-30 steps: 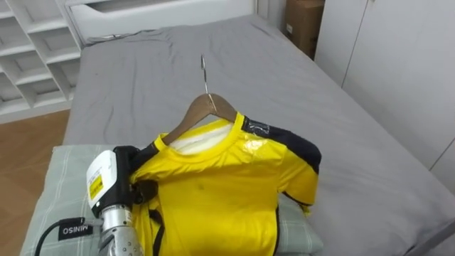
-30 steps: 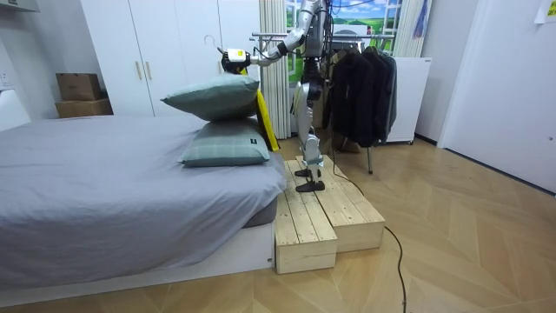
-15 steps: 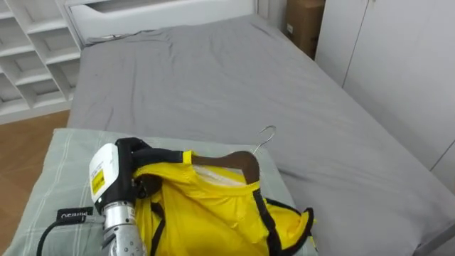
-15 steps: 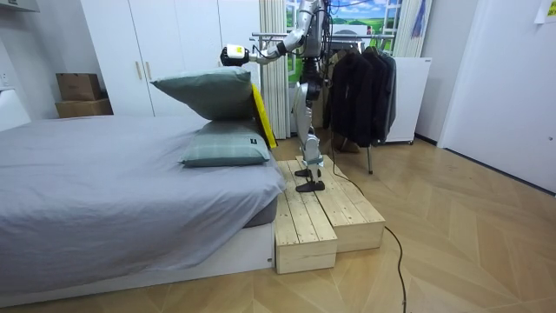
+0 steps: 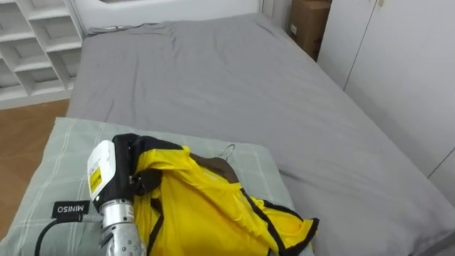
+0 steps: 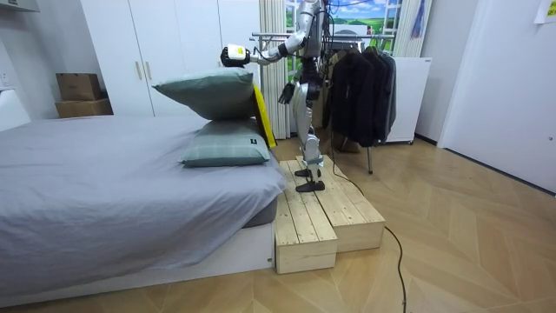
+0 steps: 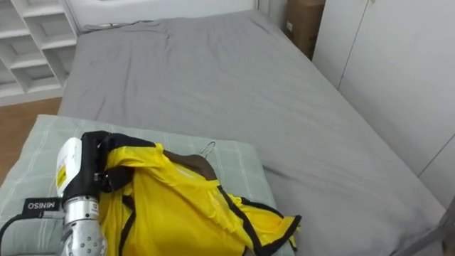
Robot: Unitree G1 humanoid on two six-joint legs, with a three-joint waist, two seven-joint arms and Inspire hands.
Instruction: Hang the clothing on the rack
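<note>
Yellow shirt (image 5: 206,213) with black trim sits bunched on a wooden hanger (image 5: 217,168) above a pale green checked pillow (image 5: 64,153) on the grey bed (image 5: 213,85). The left hand (image 5: 131,160) has its fingers curled round the shirt's shoulder. The room view adds the robot's footing, a wooden platform (image 6: 317,213) beside the bed, and a clothes rack (image 6: 360,87) behind it. Its right hand (image 6: 283,94) hangs by the hip, the fingers too small to tell.

You had the robot in a home bedroom: a wide bed (image 6: 104,187) with grey sheets and stacked pillows (image 6: 213,91), white wardrobe doors (image 6: 156,52) behind it, open shelves (image 5: 32,35), a rack (image 6: 269,36) of dark coats (image 6: 360,83), and a wooden floor (image 6: 460,235).
</note>
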